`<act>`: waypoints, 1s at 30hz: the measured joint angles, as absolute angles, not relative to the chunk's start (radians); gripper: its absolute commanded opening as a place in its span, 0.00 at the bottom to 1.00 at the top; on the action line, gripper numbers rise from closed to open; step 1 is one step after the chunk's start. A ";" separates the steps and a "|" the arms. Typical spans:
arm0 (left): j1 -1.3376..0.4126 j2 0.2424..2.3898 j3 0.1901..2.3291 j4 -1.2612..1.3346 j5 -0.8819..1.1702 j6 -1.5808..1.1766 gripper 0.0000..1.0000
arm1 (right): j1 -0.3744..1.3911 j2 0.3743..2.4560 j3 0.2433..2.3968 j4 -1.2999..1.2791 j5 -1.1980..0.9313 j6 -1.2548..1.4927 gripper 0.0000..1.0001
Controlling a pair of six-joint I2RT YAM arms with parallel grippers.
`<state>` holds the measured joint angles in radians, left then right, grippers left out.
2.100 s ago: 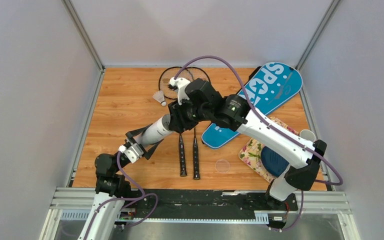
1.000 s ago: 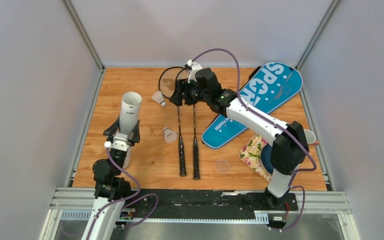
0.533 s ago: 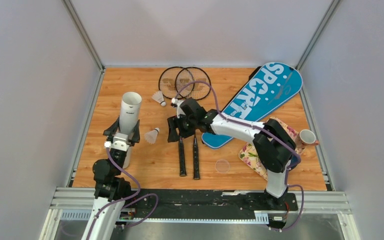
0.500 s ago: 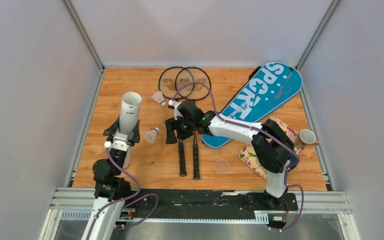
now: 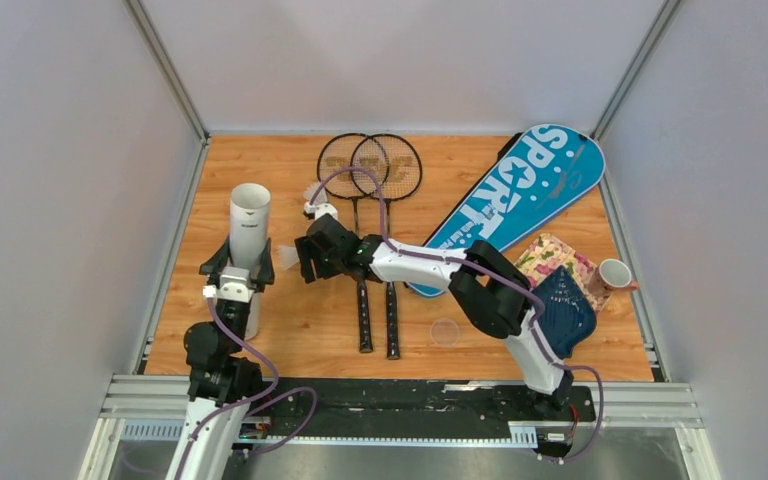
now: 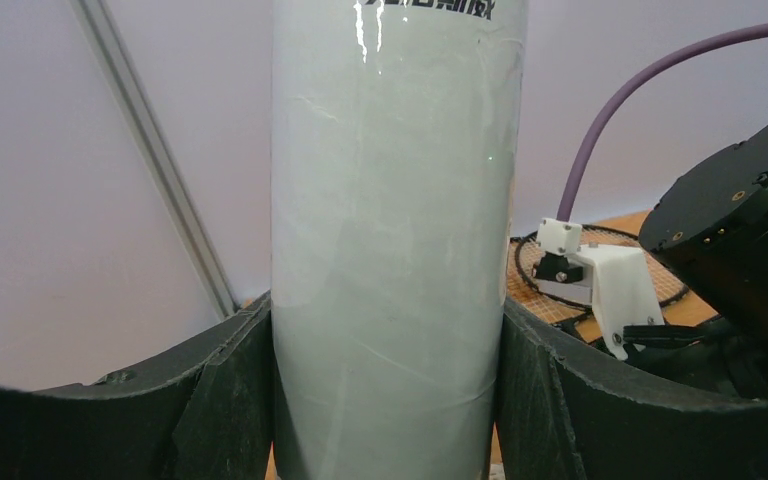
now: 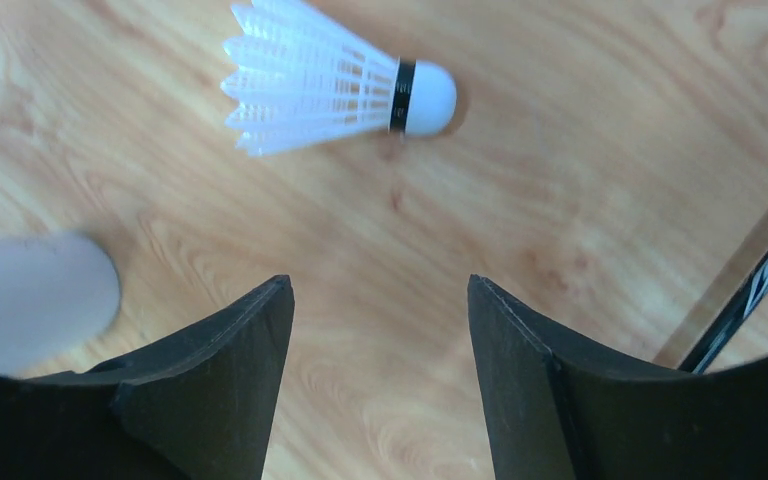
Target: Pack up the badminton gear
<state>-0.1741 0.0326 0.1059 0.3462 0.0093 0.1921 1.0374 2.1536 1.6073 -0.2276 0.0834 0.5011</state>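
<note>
My left gripper is shut on the long white tube and holds it upright at the left; in the left wrist view the tube fills the gap between both fingers. My right gripper is open and empty, low over the wood, just right of a white shuttlecock. In the right wrist view that shuttlecock lies ahead of my open gripper. A second shuttlecock lies farther back. Two black rackets lie side by side. The blue SPORT cover lies at the back right.
A floral cloth, a dark blue shell-shaped object and a cup sit at the right. A small clear disc lies near the racket handles. The right arm stretches across the racket shafts. Walls close in the table's sides and back.
My right gripper has moved from the tube's end down and left to the near shuttlecock. The near shuttlecock has shifted left. My left gripper stood the tube upright at the left and holds it.
</note>
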 measured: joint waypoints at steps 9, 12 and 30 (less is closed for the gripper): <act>-0.174 0.005 0.106 0.344 -0.185 0.192 0.06 | 1.036 2.260 1.845 -0.216 0.184 0.512 0.68; -0.174 0.005 0.106 0.348 -0.221 0.192 0.06 | 1.041 2.323 1.958 -0.225 0.211 0.492 0.68; -0.174 0.005 0.106 0.353 -0.260 0.193 0.06 | 1.090 2.650 2.415 -0.453 0.473 0.298 0.49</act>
